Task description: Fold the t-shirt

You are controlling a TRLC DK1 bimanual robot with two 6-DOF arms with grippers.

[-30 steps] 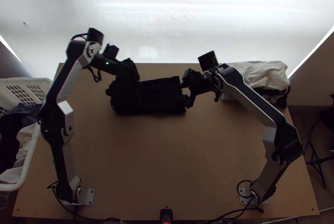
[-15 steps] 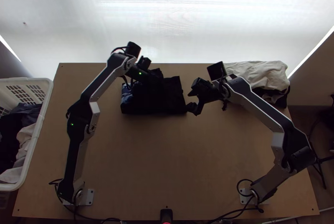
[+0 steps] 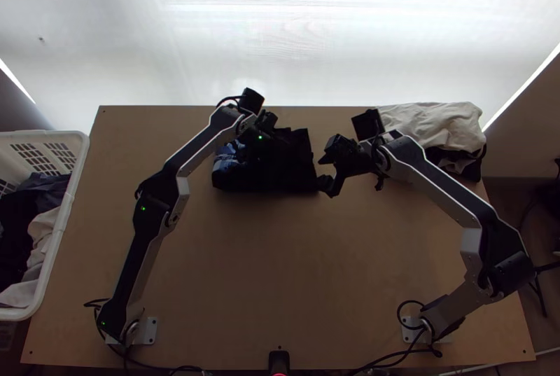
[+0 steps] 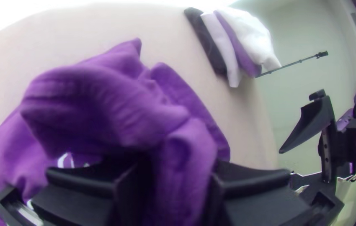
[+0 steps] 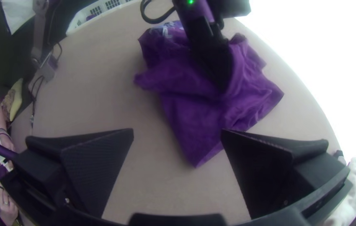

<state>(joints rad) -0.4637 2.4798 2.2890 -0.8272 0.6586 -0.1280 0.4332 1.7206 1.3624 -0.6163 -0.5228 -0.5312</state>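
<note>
The t-shirt (image 3: 290,174), dark from above and purple in the wrist views (image 4: 102,104) (image 5: 194,115), lies as a compact folded bundle with a printed patch at its left end. My left gripper (image 3: 269,152) is over its middle. In the left wrist view the left gripper (image 4: 176,178) is shut on a thick bunched fold, which hides part of the print. Off the bundle's right edge, my right gripper (image 3: 323,171) stands open; in its wrist view the right gripper (image 5: 178,134) has bare table and a shirt corner beyond its parted fingers.
A pile of light and dark cloth (image 3: 434,127) lies at the table's far right corner. The white basket (image 3: 49,264) with clothes stands along the left edge. Bare wood (image 3: 266,271) stretches between the arms' bases. A person's hands show at the right wrist view's edge.
My left gripper has moved right, carrying the shirt's left part inward and uncovering the printed patch. The right gripper has backed off slightly to the right from the shirt's edge.
</note>
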